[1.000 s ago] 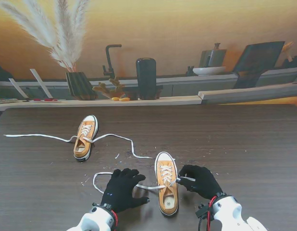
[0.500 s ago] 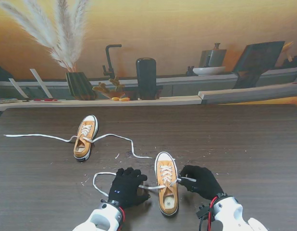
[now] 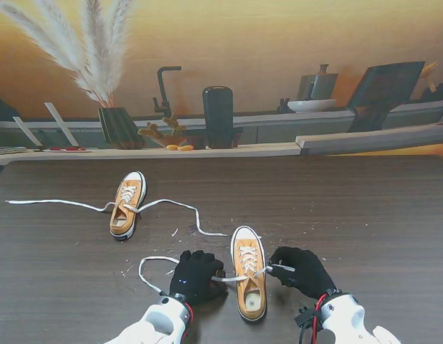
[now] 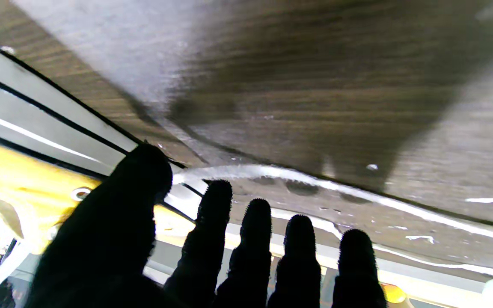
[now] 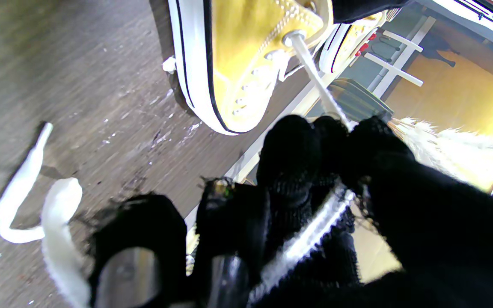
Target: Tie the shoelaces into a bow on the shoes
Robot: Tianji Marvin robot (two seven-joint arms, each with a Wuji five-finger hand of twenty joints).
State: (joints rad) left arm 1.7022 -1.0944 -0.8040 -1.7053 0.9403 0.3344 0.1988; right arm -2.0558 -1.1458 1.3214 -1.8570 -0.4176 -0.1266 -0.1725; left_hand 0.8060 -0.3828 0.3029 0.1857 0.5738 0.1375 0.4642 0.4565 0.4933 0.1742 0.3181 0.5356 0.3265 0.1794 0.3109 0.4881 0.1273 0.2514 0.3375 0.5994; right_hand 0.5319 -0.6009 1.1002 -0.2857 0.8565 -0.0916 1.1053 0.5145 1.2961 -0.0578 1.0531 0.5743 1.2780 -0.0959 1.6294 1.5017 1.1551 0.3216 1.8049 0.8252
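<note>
The near shoe [image 3: 249,281] sits at the table's near edge between my two hands, toe at twelve o'clock, heel at six, long axis running straight away from me. Its laces are threaded through the eyelets but no knot or bow shows, so I judge the tying barely begun: crossing, looping and cinching all remain.

From its eyelets the right lace [image 5: 318,87] runs to about three o'clock into my right hand [image 3: 300,270], which is pinched closed on it between thumb and fingers. The left lace [image 3: 155,261] trails out toward nine o'clock, looping on the table. My left hand [image 3: 195,276] lies over it with fingers curved and part open; I cannot tell whether it grips anything.

The far shoe [image 3: 127,204], at about ten o'clock from the near one, also points near twelve, its laces splayed loose to both sides, untied.
</note>
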